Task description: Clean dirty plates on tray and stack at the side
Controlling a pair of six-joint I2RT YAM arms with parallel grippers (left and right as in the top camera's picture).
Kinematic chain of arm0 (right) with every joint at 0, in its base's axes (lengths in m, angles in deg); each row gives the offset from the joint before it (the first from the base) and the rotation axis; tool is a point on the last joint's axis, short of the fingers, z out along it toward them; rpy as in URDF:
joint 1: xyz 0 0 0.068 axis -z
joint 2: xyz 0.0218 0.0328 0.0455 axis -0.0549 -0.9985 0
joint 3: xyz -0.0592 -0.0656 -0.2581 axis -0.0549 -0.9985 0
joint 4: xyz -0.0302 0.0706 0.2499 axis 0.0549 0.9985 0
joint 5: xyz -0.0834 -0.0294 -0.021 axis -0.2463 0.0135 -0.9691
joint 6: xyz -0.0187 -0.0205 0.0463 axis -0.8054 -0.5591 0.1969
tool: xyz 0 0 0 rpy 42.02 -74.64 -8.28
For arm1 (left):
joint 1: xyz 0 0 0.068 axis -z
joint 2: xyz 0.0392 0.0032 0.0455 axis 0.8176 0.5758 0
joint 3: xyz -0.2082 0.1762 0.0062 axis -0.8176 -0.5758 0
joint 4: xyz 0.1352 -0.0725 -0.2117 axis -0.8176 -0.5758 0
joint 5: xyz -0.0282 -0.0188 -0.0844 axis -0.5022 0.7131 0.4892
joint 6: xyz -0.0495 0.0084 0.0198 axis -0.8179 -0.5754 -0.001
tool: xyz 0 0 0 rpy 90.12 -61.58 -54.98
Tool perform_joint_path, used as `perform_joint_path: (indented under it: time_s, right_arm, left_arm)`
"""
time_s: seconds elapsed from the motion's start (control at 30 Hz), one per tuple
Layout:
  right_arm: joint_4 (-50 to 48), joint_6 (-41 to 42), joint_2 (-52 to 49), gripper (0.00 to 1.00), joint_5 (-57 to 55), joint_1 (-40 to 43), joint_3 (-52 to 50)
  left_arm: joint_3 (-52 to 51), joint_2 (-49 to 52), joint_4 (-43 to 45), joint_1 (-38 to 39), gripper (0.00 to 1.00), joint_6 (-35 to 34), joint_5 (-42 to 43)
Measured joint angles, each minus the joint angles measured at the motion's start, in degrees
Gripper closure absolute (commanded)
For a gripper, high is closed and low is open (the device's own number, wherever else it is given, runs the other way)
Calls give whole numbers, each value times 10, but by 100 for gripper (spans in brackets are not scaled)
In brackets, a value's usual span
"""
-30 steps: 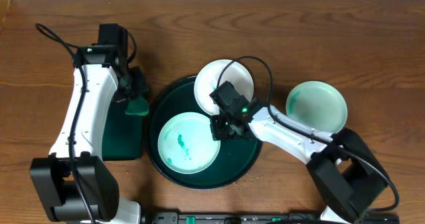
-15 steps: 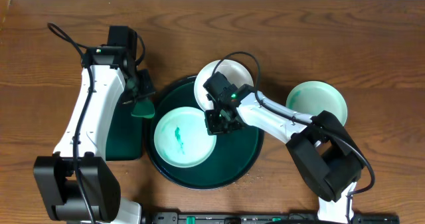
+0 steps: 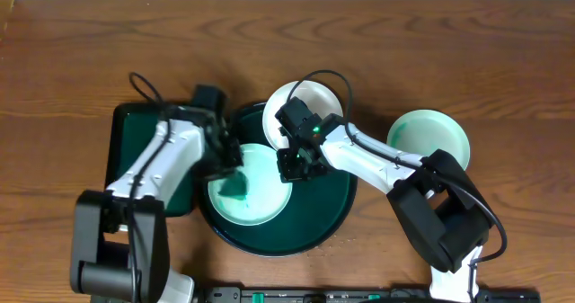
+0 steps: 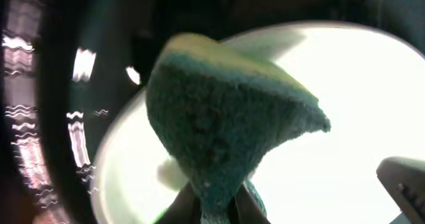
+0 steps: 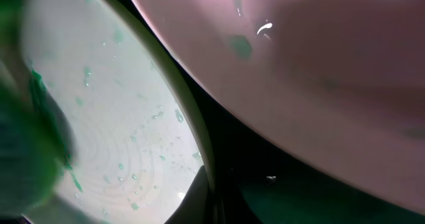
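A white plate [image 3: 256, 200] with teal smears lies in the large round dark green tray [image 3: 328, 218]. My left gripper [image 3: 228, 164] is shut on a green sponge [image 4: 226, 117] and presses it on this plate's left part [image 4: 358, 84]. My right gripper [image 3: 289, 170] is shut on the same plate's right rim [image 5: 199, 151]. A second white plate [image 3: 303, 105] rests on the tray's far rim and shows pinkish in the right wrist view [image 5: 319, 71]. A third plate [image 3: 429, 141], tinged teal, sits on the table to the right.
A smaller rectangular dark green tray [image 3: 139, 159] lies left of the round tray, under my left arm. The table is brown wood [image 3: 449, 51]. Cables loop above both arms.
My left arm has swung right from over the rectangular tray and brought the sponge down onto the plate. My right gripper stayed at the plate's rim.
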Motion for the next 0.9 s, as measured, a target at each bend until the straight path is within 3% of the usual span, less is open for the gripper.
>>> perform_joint_path:
  time_s: [0.33,0.47,0.7,0.8,0.9]
  right_arm:
    - [0,0,0,99,1,0,0]
    - [0,0,0,99,1,0,0]
    - [0,0,0,99,1,0,0]
    - [0,0,0,99,1,0,0]
    - [-1,0,0,99,3,0,0]
  left_arm:
    - [-55,-14,70,26,93,-79,-33]
    - [-60,-14,88,28,93,-20,2]
    - [-72,-2,108,51,93,118,153]
    - [-73,-2,108,51,93,111,143]
    - [-70,-4,96,53,93,48,98]
